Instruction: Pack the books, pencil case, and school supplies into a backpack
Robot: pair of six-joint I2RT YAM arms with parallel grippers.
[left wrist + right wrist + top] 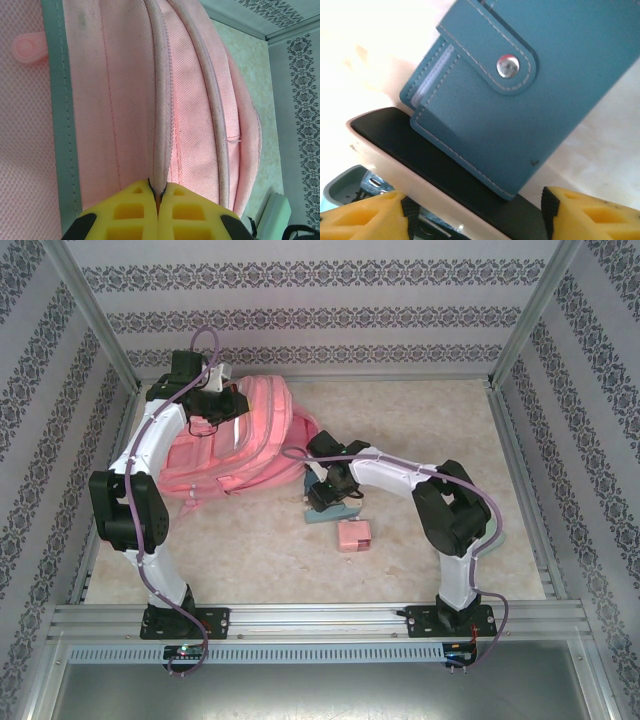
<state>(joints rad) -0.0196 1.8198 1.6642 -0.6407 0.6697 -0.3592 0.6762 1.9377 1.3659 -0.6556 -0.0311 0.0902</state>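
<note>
The pink backpack [250,445] lies at the back left of the table. My left gripper [159,192] is shut on a raised zip seam of the backpack [190,100], with the seam pinched between the yellow fingers. My right gripper [475,220] is open and low over the teal-and-beige stapler [410,160], one finger on each side of it. The small teal square pouch [520,85], with a snap button, leans on the stapler's dark top. The pink block [354,535] sits just in front of my right gripper [330,498]. A pale mint pencil case [272,220] lies by the right arm. The books are out of view.
Patterned walls and metal frame rails close in the table on three sides. A bare stretch of tabletop [480,460] lies to the right of the right arm, and another runs along the front by the arm bases.
</note>
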